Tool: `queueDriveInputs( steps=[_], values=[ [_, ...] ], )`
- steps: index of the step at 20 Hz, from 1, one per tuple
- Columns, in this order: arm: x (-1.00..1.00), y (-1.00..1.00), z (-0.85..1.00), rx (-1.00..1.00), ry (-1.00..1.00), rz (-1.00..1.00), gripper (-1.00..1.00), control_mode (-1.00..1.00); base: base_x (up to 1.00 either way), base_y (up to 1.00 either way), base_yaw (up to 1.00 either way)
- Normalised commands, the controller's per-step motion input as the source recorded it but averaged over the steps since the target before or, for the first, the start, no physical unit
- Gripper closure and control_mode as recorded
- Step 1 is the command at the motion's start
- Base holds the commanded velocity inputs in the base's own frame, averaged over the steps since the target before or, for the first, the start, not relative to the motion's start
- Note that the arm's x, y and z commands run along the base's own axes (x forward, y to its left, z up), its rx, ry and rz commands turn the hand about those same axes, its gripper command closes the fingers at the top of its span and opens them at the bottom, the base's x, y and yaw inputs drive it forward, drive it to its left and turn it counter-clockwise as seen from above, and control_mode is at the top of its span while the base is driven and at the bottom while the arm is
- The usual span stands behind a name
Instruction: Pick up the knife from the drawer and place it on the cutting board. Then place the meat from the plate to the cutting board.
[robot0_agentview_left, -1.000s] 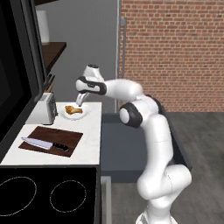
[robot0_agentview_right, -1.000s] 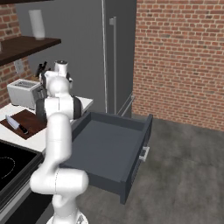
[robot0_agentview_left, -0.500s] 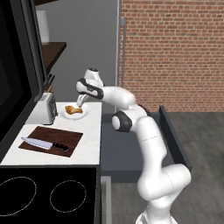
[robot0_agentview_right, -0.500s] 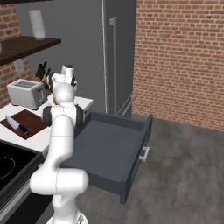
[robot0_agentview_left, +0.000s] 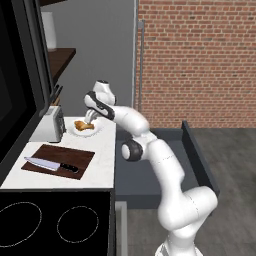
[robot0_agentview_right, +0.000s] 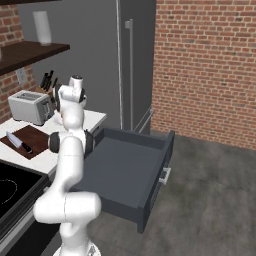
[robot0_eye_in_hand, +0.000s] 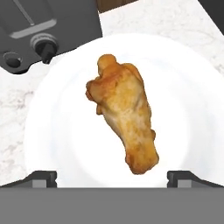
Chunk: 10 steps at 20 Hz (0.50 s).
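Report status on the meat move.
Gripper open above golden-brown drumstick on round white plate. Knife on board. Grey toaster beside plate.

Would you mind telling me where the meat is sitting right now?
The meat lies on the white plate, directly under the open gripper in the hand view; in the left base view the plate stands on the counter beside the toaster.
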Motion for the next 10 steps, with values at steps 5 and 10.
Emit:
queueDriveInputs(
  steps=[5, 10],
  values=[
    [0.31, 0.0, -0.17, 0.0, 0.08, 0.0, -1.0, -1.0, 0.0, 0.0, 0.0],
    [0.37, 0.0, -0.08, 0.0, 0.07, 0.0, -1.0, -1.0, 0.0, 0.0, 0.0]
  ],
)
